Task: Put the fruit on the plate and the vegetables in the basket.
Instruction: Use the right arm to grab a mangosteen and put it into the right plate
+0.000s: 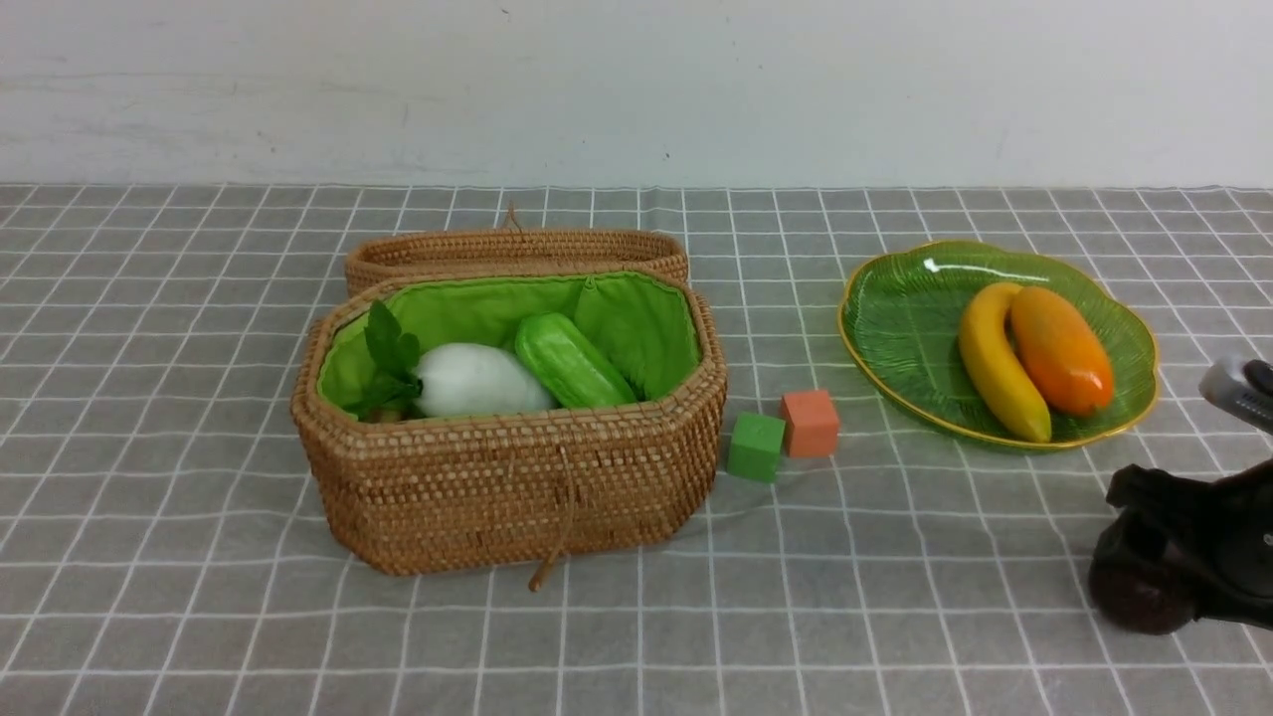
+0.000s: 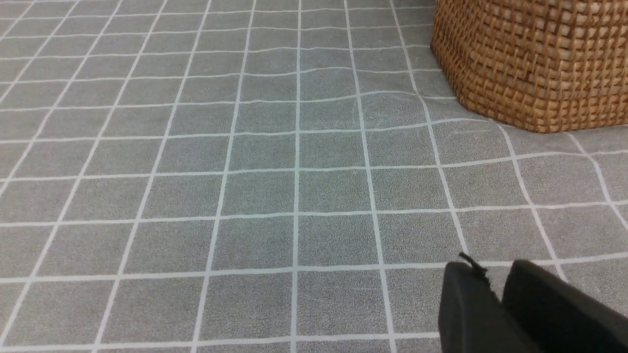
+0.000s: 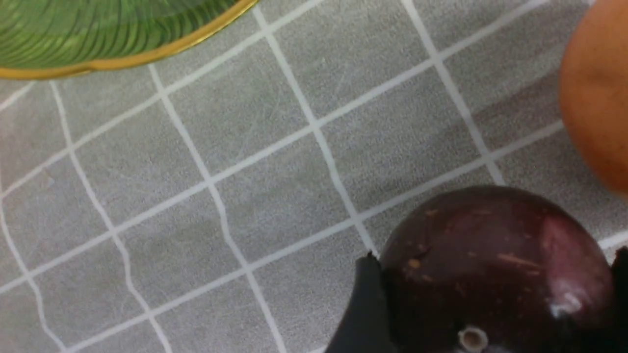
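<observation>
The brown woven basket [image 1: 517,487] with green lining holds the white radish [image 1: 477,381] with green leaves and the light green cucumber [image 1: 569,360]. The green glass plate [image 1: 895,318] holds the yellow banana [image 1: 995,363] and the orange mango [image 1: 1059,348]. My right gripper [image 1: 1144,542] is low at the table's right, near the plate, shut on the round dark purple fruit [image 3: 481,255], one finger on each side. The brown-orange potato [image 3: 598,98] lies close beside it. My left gripper [image 2: 490,274] is partly open and empty over the cloth near a basket corner [image 2: 535,63]. The eggplant is not in view.
The basket's woven lid [image 1: 517,254] leans behind the basket. A green cube [image 1: 756,447] and an orange cube [image 1: 811,423] sit between basket and plate. The plate's gold rim [image 3: 122,61] shows in the right wrist view. A grey checked cloth covers the table.
</observation>
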